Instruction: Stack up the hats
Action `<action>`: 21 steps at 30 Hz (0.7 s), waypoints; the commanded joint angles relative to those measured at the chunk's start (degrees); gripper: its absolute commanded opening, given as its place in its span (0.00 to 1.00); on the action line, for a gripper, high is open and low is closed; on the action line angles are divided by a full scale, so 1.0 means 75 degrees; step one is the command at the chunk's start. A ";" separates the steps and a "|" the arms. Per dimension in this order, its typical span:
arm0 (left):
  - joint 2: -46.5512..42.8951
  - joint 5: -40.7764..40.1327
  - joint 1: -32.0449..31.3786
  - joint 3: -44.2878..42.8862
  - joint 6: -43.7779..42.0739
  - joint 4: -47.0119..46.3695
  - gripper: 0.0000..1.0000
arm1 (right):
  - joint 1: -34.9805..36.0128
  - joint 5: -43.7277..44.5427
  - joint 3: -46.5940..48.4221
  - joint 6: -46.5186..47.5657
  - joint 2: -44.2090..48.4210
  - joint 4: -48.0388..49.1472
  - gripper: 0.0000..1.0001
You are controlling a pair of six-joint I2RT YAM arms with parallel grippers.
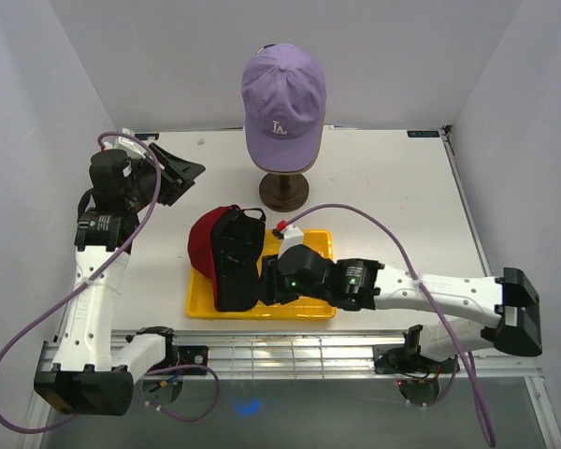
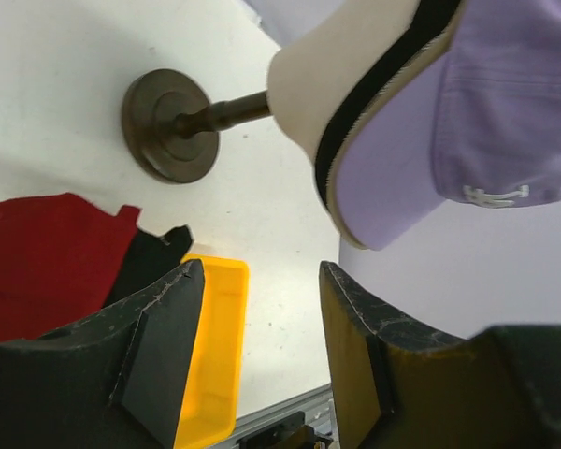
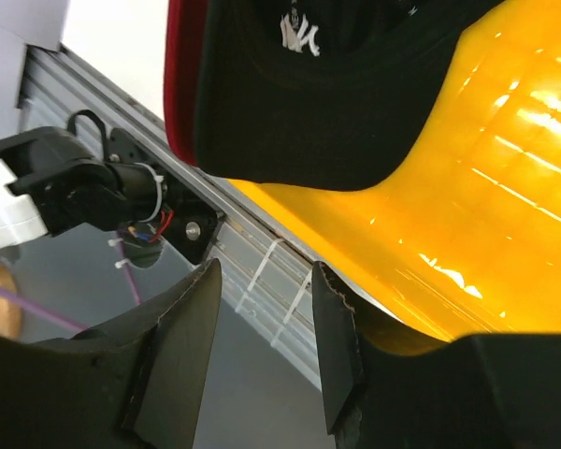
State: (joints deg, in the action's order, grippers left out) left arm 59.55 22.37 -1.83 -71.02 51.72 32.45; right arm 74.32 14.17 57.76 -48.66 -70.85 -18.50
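Currently on the white counter (image 1: 393,187), as I count it:

1. Lavender fabric baseball cap (image 1: 282,94) with a white emblem. It sits on the cream egg-shaped mannequin head (image 2: 327,65), which stands on a dark wooden pedestal (image 1: 284,192) at the back centre.
2. Yellow plastic tray (image 1: 201,307), at the near centre.
3. Red fabric baseball cap (image 1: 204,245), in the tray, bulging past its left rim.
4. My left jaws: apart, nothing between them, raised at the left and facing the pedestal.
5. My right jaws: apart, nothing between them, low over the tray, just beside the red cap's right side.
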 commanded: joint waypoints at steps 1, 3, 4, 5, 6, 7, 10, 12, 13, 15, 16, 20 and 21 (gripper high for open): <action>-0.0310 -0.0580 0.0021 0.0059 -0.0521 0.0970 0.63 | 0.0297 0.0981 0.0724 -0.0261 -0.0653 0.0508 0.49; -0.0509 -0.0709 0.0021 0.0153 -0.0615 0.1075 0.63 | 0.0309 0.0958 0.0876 -0.0332 -0.0900 0.0731 0.49; -0.0545 -0.0721 0.0021 0.0188 -0.0639 0.1111 0.63 | 0.0320 0.0946 0.1005 -0.0320 -0.1226 0.0721 0.49; -0.0592 -0.0733 0.0021 0.0235 -0.0685 0.1169 0.63 | 0.0332 0.0934 0.1285 -0.0285 -0.1380 0.0709 0.49; -0.0650 -0.0721 0.0021 0.0270 -0.0697 0.1193 0.63 | 0.0355 0.0934 0.1427 -0.0262 -0.1544 0.0686 0.48; -0.0674 -0.0698 0.0021 0.0294 -0.0697 0.1193 0.63 | 0.0390 0.0946 0.1532 -0.0250 -0.1766 0.0686 0.47; -0.0791 -0.0651 0.0021 0.0423 -0.0721 0.1205 0.63 | 0.0403 0.1074 0.1756 -0.0273 -0.2083 0.0825 0.46; -0.0850 -0.0651 0.0021 0.0516 -0.0756 0.1205 0.63 | 0.0403 0.1122 0.1931 -0.0262 -0.2225 0.0861 0.46; -0.0908 -0.0686 0.0021 0.0552 -0.0779 0.1217 0.63 | 0.0403 0.1110 0.2013 -0.0250 -0.2411 0.0873 0.46; -0.0990 -0.0907 0.0021 0.0657 -0.0873 0.1322 0.63 | 0.0403 0.1145 0.2212 -0.0226 -0.2646 0.0780 0.45; -0.1060 -0.0967 0.0021 0.0715 -0.0896 0.1334 0.62 | 0.0403 0.1157 0.2376 -0.0226 -0.2833 0.0745 0.45; -0.1143 -0.0909 0.0021 0.0868 -0.0920 0.1357 0.62 | 0.0391 0.1238 0.2693 -0.0179 -0.3209 0.0744 0.45; -0.1155 -0.0885 0.0021 0.0892 -0.0920 0.1346 0.62 | 0.0368 0.1262 0.2752 -0.0156 -0.3268 0.0698 0.45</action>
State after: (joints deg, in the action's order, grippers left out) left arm 52.14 16.45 -1.83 -65.10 46.02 42.06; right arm 77.01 20.78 74.94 -50.13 -94.54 -14.37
